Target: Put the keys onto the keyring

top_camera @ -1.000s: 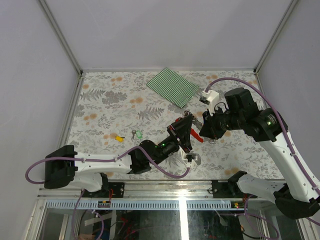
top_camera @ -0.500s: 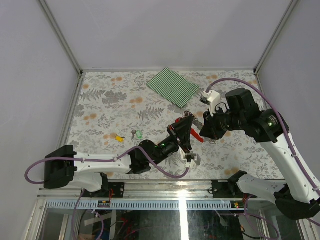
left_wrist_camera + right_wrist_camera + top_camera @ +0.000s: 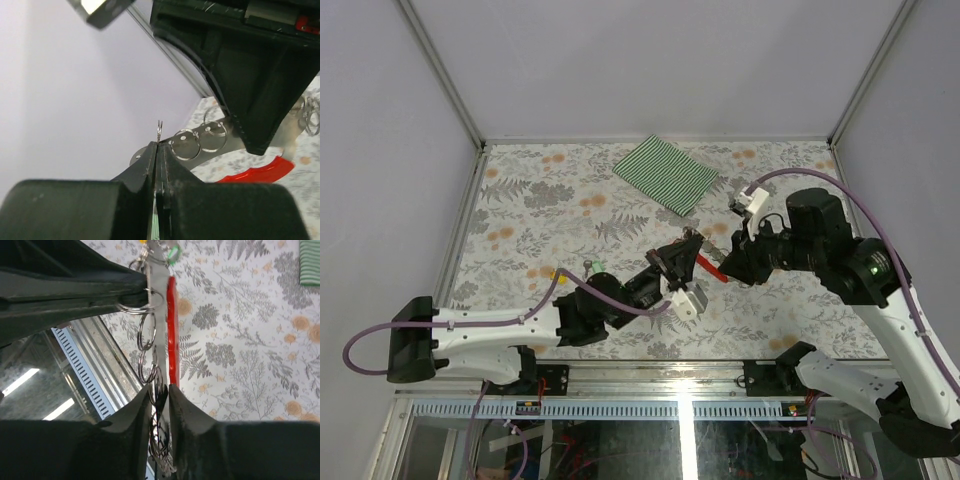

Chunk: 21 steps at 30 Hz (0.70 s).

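Fig.: L arm's elbow has swung left and it now lies flatter along the near table edge; R arm has drawn back to the right. Left gripper (image 3: 159,150) is pinched tight on a ring edge of the keyring (image 3: 711,268). Right gripper (image 3: 160,390) is slightly open at its ring chain, beside the red strap. Keys (image 3: 596,267) lie well apart to the left. Prob. the ring is being pulled taut; nothing threaded yet.
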Each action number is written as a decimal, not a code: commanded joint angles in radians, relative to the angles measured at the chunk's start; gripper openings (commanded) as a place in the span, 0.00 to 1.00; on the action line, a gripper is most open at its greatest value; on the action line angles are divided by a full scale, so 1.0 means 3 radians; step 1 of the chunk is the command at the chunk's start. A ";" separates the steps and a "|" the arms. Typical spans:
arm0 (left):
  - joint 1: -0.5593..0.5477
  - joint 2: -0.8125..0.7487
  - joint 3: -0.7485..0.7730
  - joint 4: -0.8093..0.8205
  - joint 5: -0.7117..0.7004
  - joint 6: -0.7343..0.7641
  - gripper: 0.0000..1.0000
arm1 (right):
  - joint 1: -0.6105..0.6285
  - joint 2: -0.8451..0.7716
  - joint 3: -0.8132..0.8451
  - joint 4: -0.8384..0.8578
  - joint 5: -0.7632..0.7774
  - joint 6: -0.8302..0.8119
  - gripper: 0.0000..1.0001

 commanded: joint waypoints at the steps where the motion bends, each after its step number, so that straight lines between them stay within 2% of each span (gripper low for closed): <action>1: -0.0016 -0.0123 0.0179 -0.0211 -0.0095 -0.0818 0.00 | 0.0003 -0.0162 -0.0053 0.0395 -0.0220 -0.0024 0.30; 6: -0.0017 -0.0177 0.0278 -0.0366 -0.0098 -0.1223 0.00 | 0.0000 -0.0268 -0.0136 0.0531 -0.0316 -0.0025 0.39; 13: -0.0015 -0.0289 0.0313 -0.0527 -0.0118 -0.1672 0.00 | 0.0000 -0.0492 -0.0286 0.0800 -0.0390 -0.0036 0.44; 16: -0.0019 -0.0396 0.0319 -0.0675 -0.0072 -0.1885 0.00 | 0.0003 -0.0752 -0.0553 0.1219 -0.0419 -0.0031 0.46; 19: -0.0020 -0.0558 0.0281 -0.0765 0.0062 -0.2113 0.00 | 0.0002 -0.1140 -0.1001 0.1921 -0.0467 0.0013 0.45; 21: -0.0017 -0.0677 0.0193 -0.0749 0.0318 -0.2255 0.00 | 0.0000 -0.1408 -0.1328 0.2465 -0.0524 0.0059 0.44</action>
